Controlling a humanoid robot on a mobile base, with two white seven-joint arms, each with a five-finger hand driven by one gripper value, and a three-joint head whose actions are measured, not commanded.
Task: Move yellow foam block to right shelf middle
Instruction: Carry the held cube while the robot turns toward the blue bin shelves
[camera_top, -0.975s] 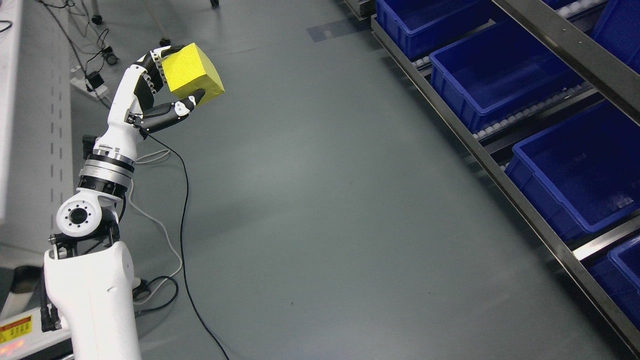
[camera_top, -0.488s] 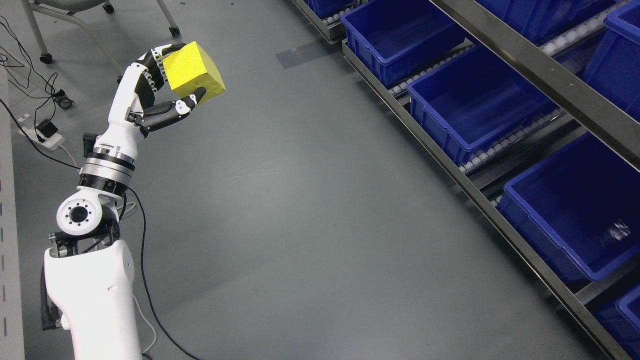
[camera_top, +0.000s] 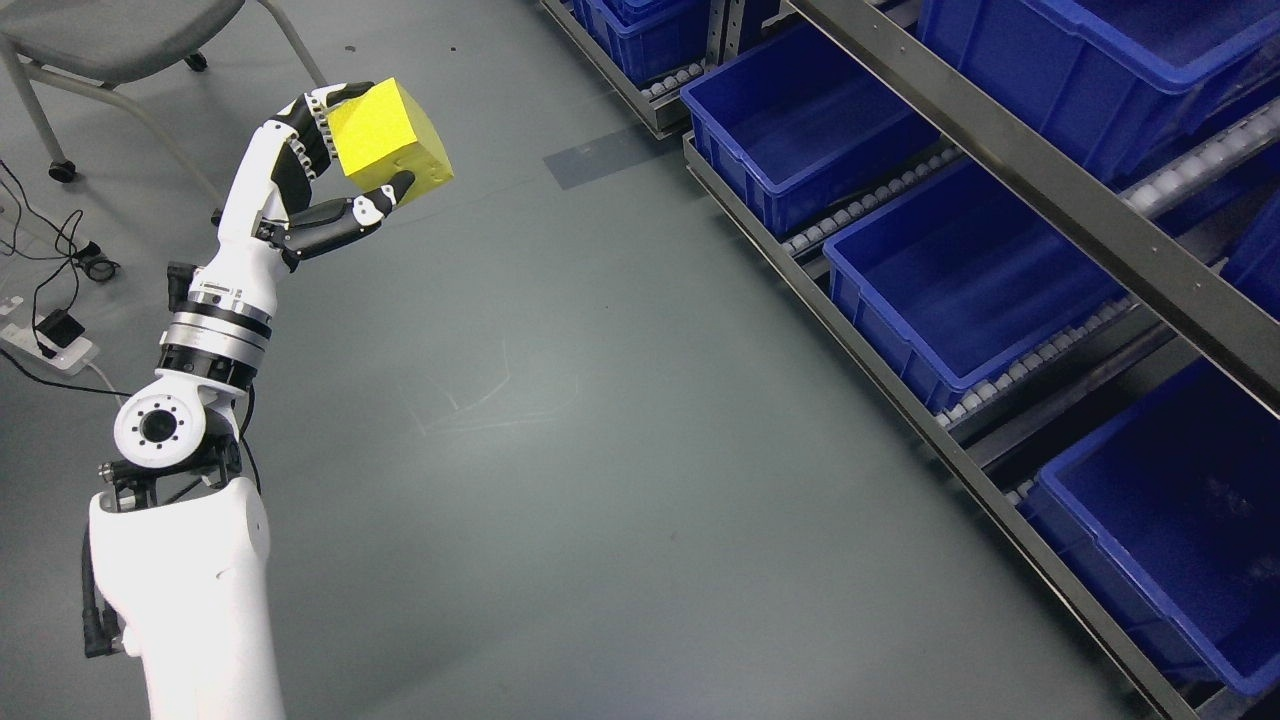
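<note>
A yellow foam block (camera_top: 390, 138) is held up in the air at the upper left of the head view. My left hand (camera_top: 335, 165) is shut on it, fingers over its top left edge and the thumb pressing from below. The white left arm rises from the bottom left corner. The shelf rack (camera_top: 1000, 290) runs diagonally along the right side, with blue bins (camera_top: 940, 280) on roller tracks in its lower tier and another blue bin (camera_top: 1090, 70) on the tier above. The block is far left of the rack. My right arm does not show.
Grey floor (camera_top: 600, 420) spreads between my arm and the rack. A grey chair (camera_top: 110, 40) stands at the top left. Black cables and a white power strip (camera_top: 40, 335) lie on the floor at the left edge.
The whole picture has shifted, so the camera has turned: the rack now shows more of its upper tier and more of the chair has come into view. My left hand keeps the same hold on the block.
</note>
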